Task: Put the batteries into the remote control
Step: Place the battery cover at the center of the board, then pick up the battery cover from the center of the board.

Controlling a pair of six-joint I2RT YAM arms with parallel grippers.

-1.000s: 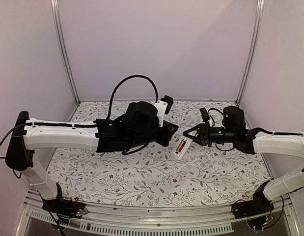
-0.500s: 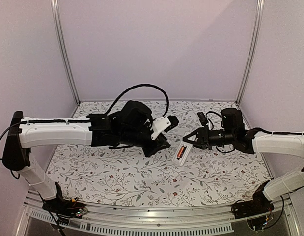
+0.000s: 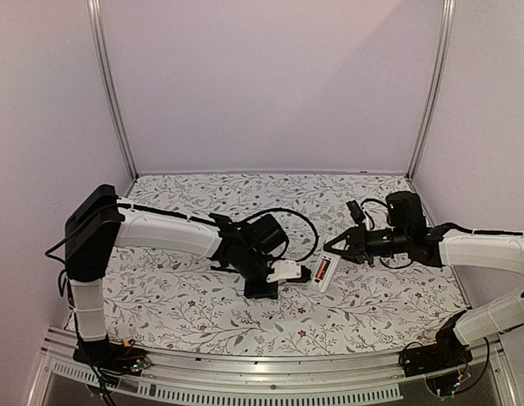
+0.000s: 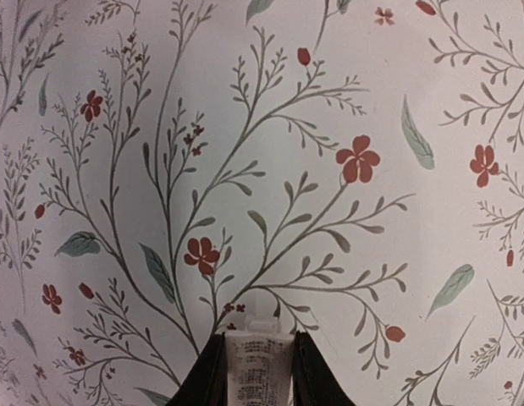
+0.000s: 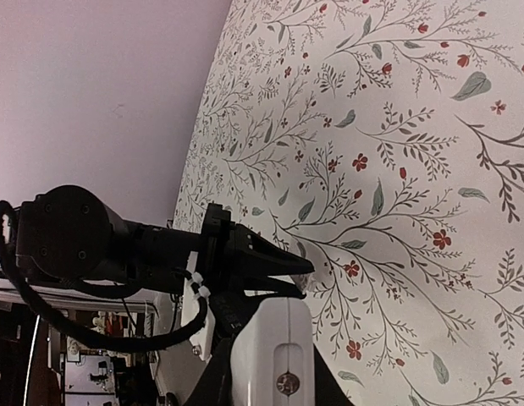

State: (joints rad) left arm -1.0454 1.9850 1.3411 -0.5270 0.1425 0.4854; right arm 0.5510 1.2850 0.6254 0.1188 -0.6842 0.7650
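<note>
White remote control [image 3: 322, 272] clamped in right end effector [image 3: 332, 256]; left end effector [image 4: 258, 351] pinches, apparently, the cover [image 3: 288, 271]; I'd align squarely.

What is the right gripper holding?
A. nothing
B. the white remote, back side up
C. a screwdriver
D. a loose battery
B: the right gripper is shut on the remote, with an orange battery showing in its open back.

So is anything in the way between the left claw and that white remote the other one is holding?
Nothing visible lies between. The left gripper grips a small white piece, which sits near the table, lower than the remote held by the right gripper; only flowered table cover shows in the gap.
</note>
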